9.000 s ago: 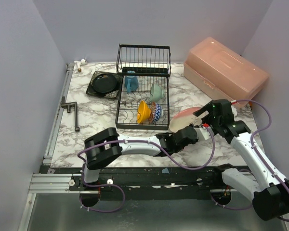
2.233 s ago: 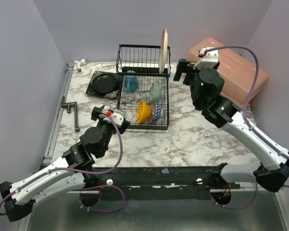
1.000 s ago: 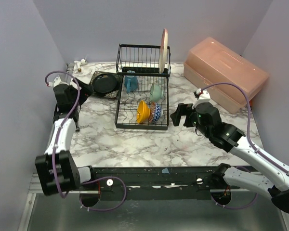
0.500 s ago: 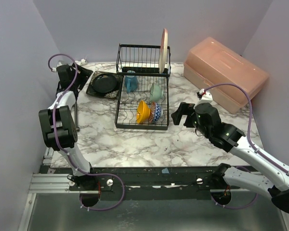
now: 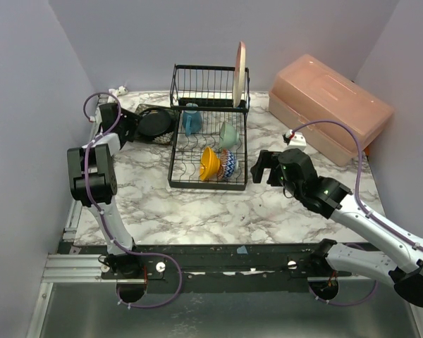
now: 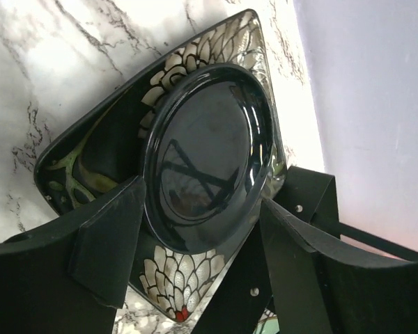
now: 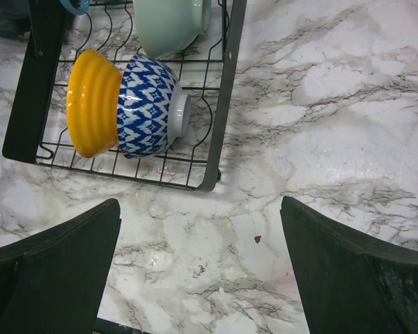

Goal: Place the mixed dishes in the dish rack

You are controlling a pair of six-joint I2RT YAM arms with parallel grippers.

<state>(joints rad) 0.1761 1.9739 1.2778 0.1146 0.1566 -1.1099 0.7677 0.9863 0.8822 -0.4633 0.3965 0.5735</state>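
The left gripper (image 6: 200,198) has moved in from the left wall and is now right at the two black plates. The right gripper (image 7: 200,202) has hardly moved at all.

The marble table (image 5: 197,211) holds everything. The big pink box (image 5: 331,98) sits at the back right, close to the right arm. The dish rack (image 5: 209,86) stands in the middle at the back.

The beige-pink round plate (image 5: 240,67) stands up on its edge at the right end of the rack's tall back part. The black square patterned plate (image 6: 216,45) lies flat on the table, just left of the rack. The black round plate (image 6: 209,139) lies on top of it (so these two are not in the rack yet).

The left gripper's fingers are spread apart, one on each side of the near corner of the two plates. I cannot tell if they touch the plates.

The orange bowl (image 7: 94,104) and the small blue-patterned bowl (image 7: 150,104) lie on their sides in the front of the rack, touching each other. The mint-green bowl (image 7: 171,24) sits just behind them. The blue-handled mug (image 5: 191,118) is in the rack too, further back on the left.

The right gripper is wide open and holds nothing. It hangs over bare marble near the rack's front right corner.
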